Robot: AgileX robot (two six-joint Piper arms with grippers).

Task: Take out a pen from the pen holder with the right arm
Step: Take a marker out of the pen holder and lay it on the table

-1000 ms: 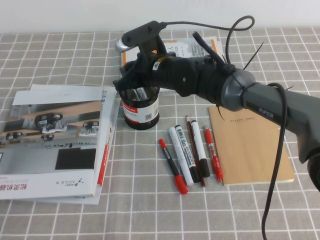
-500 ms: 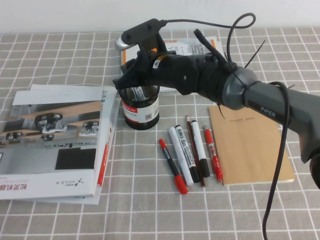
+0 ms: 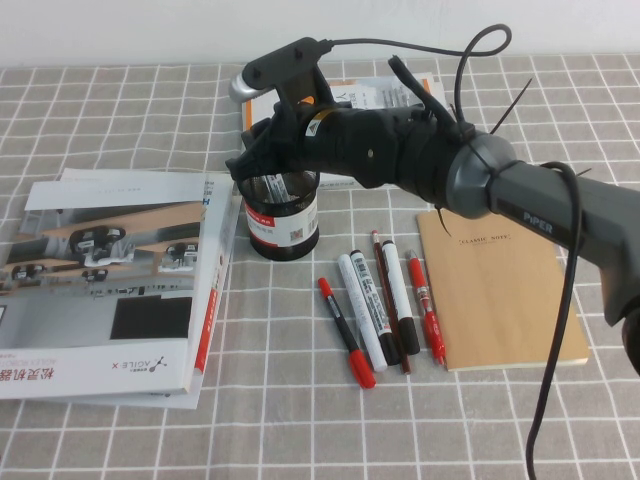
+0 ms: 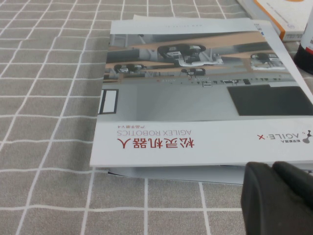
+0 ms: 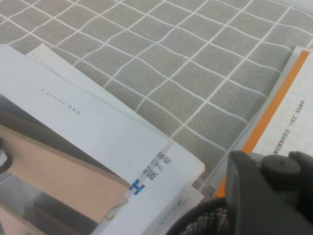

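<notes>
A black mesh pen holder (image 3: 283, 225) with a white and red label stands at mid-table. My right gripper (image 3: 268, 168) hangs directly over its mouth, fingers dipped to the rim. In the right wrist view the holder's rim (image 5: 203, 221) sits under the gripper (image 5: 279, 171), whose dark fingers are shut on the round black top of a pen (image 5: 279, 166). The rest of that pen is hidden inside the holder. My left gripper (image 4: 273, 170) shows only in the left wrist view, low over the table at the edge of the brochure, fingers pressed together and holding nothing.
Several pens and markers (image 3: 385, 310) lie side by side just right of the holder. A tan notebook (image 3: 500, 290) is further right. A large brochure (image 3: 110, 290) lies left of the holder, and an orange-edged book (image 3: 385, 92) sits behind it.
The right gripper's fingers have drawn together around the pen top over the holder. The arm has barely shifted, and nothing else moved.
</notes>
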